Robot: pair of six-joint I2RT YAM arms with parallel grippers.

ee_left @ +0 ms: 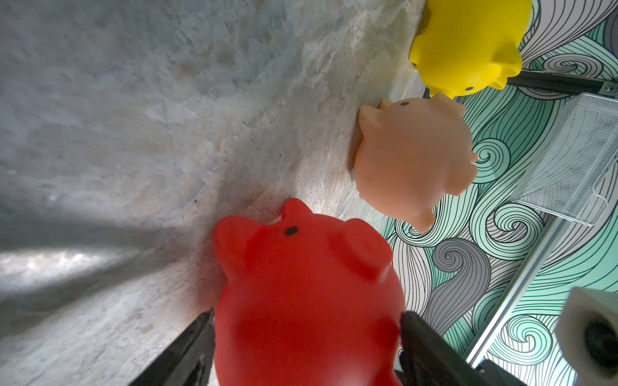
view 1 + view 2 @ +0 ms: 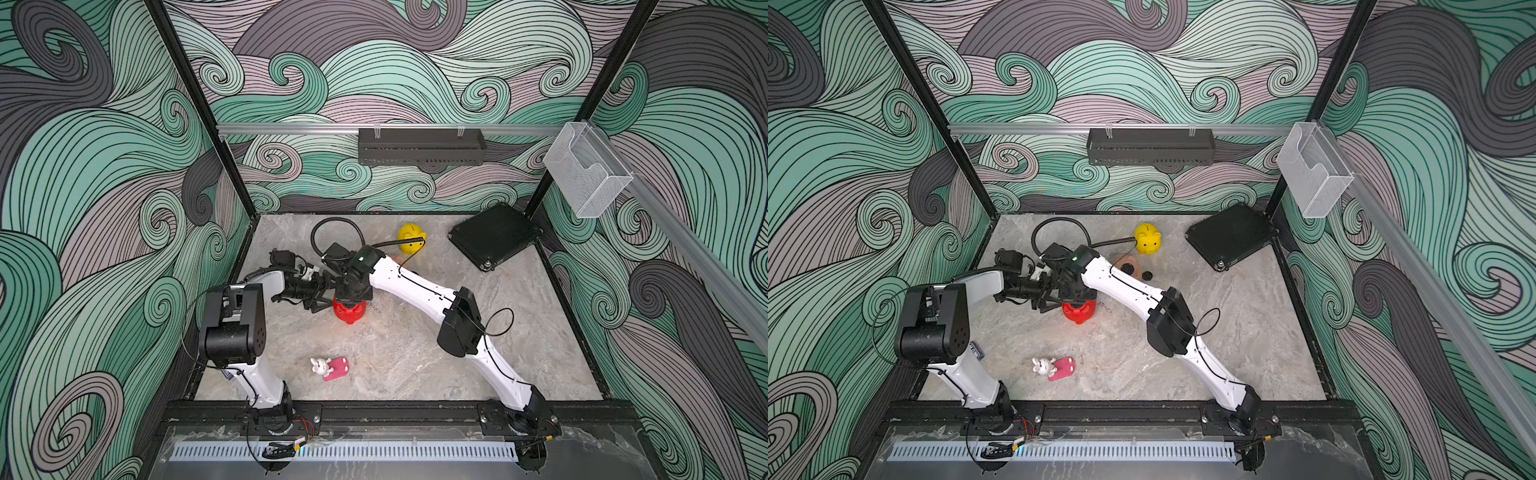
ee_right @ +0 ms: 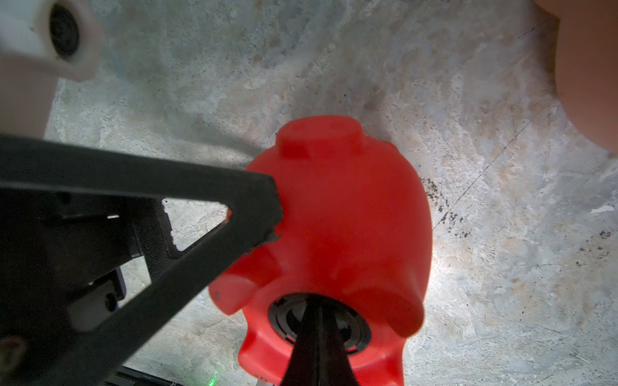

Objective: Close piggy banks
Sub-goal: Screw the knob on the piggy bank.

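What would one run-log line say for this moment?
step: plugging red piggy bank | left gripper: clamps its flanks | right gripper: shut, tips on black plug in belly hole | yellow pig, peach pig: untouched

Both top views were evenly, softly lit, with faint shadows on the bench (image 2: pixel 415 353). In the right wrist view a glare patch was seen just beside the right hand (image 3: pixel 317 334), whose near fingers were blurred; the red piggy bank (image 3: pixel 351 217) was rendered soft.
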